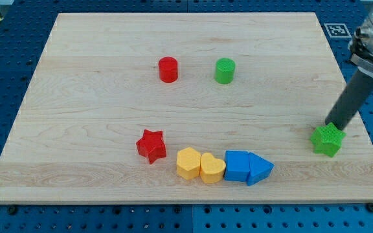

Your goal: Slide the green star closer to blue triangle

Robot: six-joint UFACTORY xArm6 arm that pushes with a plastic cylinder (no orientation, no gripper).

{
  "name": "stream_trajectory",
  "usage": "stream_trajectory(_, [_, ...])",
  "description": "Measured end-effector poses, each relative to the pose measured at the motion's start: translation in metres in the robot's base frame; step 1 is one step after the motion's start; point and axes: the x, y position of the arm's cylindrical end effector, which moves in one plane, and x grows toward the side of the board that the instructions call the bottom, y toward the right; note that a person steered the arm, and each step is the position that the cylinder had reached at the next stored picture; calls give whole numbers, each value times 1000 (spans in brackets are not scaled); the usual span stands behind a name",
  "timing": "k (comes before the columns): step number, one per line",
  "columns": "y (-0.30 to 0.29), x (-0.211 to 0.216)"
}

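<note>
The green star lies near the board's right edge, toward the view's bottom. My tip rests at the star's upper edge, touching it; the dark rod rises up and to the right. The blue triangle lies at the view's bottom, right of centre, well left of the star. It touches a blue cube on its left side.
A yellow hexagon and a yellow heart sit in a row left of the blue cube. A red star lies further left. A red cylinder and a green cylinder stand in the upper middle. The wooden board rests on a blue perforated base.
</note>
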Motion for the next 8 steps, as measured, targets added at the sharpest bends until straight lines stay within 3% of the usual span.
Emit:
stream_trajectory(2, [-11,30])
stream_trajectory(8, [-69,33])
